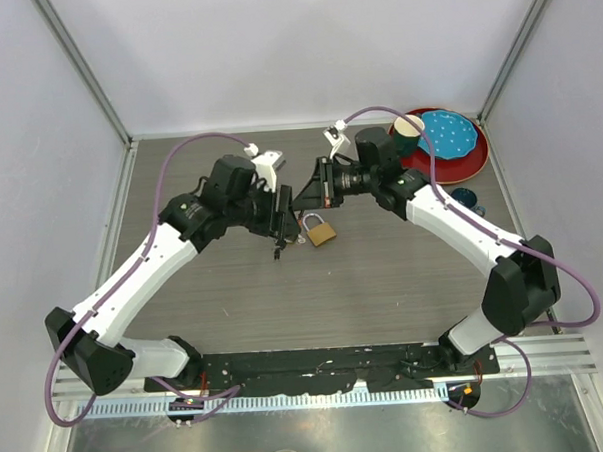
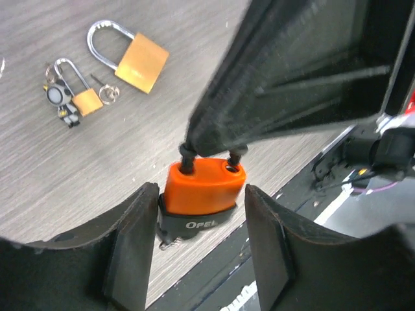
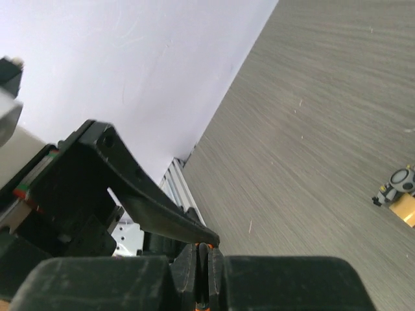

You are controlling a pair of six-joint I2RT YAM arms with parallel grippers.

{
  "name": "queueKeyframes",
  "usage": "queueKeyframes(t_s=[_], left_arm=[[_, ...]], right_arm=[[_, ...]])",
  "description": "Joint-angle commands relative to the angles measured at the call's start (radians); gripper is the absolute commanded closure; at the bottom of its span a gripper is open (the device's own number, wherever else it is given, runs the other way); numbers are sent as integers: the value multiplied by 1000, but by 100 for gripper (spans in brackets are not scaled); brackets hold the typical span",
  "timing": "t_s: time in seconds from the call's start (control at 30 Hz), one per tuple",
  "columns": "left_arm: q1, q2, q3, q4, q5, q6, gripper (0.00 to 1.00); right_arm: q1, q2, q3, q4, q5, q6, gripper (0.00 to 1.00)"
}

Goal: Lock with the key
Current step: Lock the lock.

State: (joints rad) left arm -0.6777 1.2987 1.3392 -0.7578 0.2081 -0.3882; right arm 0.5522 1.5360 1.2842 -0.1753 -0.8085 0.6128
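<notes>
Above the grey table (image 1: 384,282), the padlock (image 2: 204,188) hangs upright, body loose between the left gripper's (image 2: 202,217) opening fingers, shackle rising into the right gripper's (image 3: 204,251) pinched-shut tips, keyway end downward.

Bright, even light, faint shadows; the nearest foreground in both wrist views seems out of focus

Arms angled inward, left pincer (image 2: 200,193) opening and right pincer (image 3: 203,250) clamped
</notes>
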Motion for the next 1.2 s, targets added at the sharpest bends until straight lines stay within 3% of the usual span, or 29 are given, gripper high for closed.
queueKeyframes(t_s=[0.0, 0.07, 0.23, 0.57, 0.9, 1.17], left_arm=[[70, -33, 97, 181, 104, -70, 40], [130, -42, 103, 245, 218, -119, 37], [230, -67, 106, 491, 332, -248, 29], [251, -30, 141, 658, 436, -285, 27], [251, -32, 98, 781, 522, -357, 33], [251, 0, 66, 851, 540, -400, 50]], right_arm=[[2, -97, 3, 170, 52, 96, 99], [0, -131, -16, 242, 71, 168, 99], [-1, -189, -29, 428, 140, 321, 99], [-35, -284, -34, 548, 331, 521, 99], [-61, -306, -39, 612, 362, 604, 98], [-61, -280, -37, 662, 333, 648, 98]])
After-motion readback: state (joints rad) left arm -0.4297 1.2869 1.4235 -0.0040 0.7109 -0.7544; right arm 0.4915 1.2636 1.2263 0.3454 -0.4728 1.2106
